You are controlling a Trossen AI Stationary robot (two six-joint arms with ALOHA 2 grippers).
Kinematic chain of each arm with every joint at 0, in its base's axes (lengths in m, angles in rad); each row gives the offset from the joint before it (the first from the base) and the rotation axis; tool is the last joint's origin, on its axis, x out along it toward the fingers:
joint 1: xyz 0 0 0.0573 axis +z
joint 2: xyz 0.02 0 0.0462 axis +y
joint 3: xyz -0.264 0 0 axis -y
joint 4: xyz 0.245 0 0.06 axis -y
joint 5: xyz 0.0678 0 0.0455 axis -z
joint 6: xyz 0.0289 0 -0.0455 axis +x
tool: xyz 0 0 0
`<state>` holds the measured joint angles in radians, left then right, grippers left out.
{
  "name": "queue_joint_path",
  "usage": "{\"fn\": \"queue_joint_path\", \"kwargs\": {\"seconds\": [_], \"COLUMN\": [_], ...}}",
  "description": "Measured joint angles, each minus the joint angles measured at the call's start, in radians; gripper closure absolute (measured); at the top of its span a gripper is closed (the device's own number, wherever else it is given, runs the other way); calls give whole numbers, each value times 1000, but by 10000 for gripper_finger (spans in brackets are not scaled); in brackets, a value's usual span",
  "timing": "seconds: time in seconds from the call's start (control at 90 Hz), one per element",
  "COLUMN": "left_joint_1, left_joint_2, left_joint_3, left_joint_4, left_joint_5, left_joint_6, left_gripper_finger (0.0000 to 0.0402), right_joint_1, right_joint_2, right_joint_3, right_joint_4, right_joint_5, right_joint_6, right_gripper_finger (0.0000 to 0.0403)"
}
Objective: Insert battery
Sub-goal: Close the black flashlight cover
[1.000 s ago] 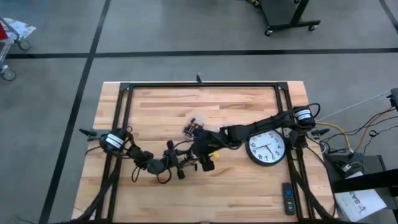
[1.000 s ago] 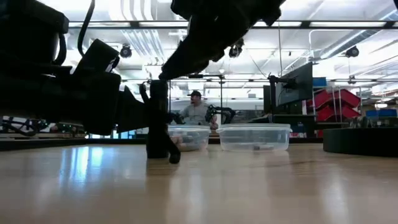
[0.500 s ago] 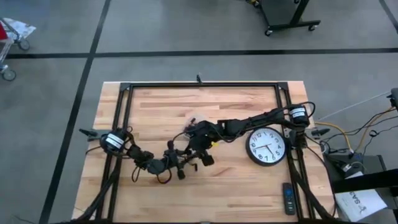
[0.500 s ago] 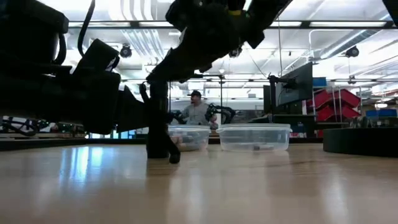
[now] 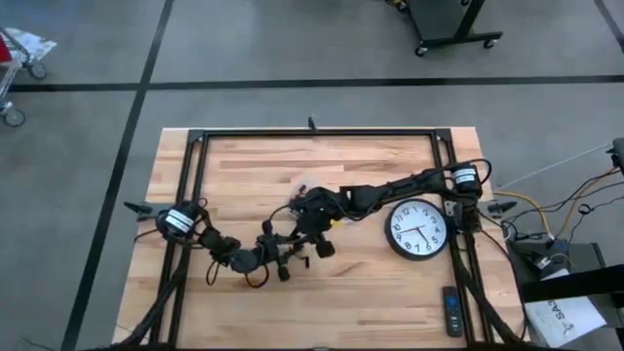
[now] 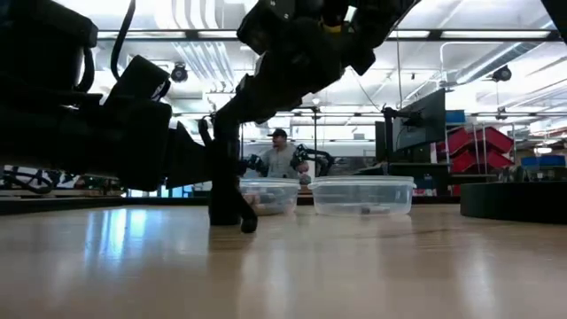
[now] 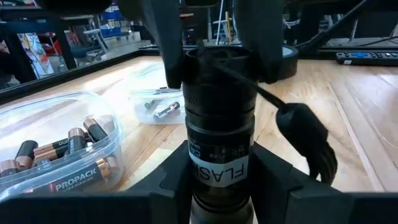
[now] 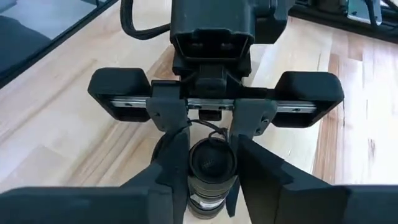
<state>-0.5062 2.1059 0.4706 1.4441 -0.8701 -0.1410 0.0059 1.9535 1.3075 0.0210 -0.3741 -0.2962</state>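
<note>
Left wrist view: flashlight (image 7: 219, 134) betw. both arms' fingers (image 7: 163, 46) (mid-table).

You look straight down from overhead, level across the tabletop, and closely from both wrists at one flashlight (image 7: 219, 134).

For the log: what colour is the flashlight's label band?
White with black lettering, on the black flashlight; left wrist view shows it best.
</note>
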Motion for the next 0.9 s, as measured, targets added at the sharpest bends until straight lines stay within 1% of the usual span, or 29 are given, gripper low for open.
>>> {"fn": "queue_joint_path", "kwargs": {"seconds": [0.3, 0.422, 0.544, 0.733, 0.9], "left_joint_1": [-2, -2, -2, -2, -1], "left_joint_2": [0, 0, 0, 0, 0], "left_joint_3": [-1, -1, -1, -1, 0], "left_joint_4": [2, 1, 1, 1, 0], "left_joint_5": [-3, -2, -1, -6, -22], "left_joint_6": [-1, -1, -3, -5, -8], "left_gripper_finger": [303, 302, 303, 302, 303], "right_joint_1": [0, 1, 2, 20, 49], "right_joint_2": [20, 20, 20, 18, 17], "right_joint_3": [-16, -36, -64, -77, -77], "right_joint_4": [12, 20, 59, 76, 76], "right_joint_5": [-3, 40, 56, 139, 248], "right_joint_6": [-17, -4, 47, 134, 201], "right_gripper_finger": [309, 316, 317, 318, 316]}}
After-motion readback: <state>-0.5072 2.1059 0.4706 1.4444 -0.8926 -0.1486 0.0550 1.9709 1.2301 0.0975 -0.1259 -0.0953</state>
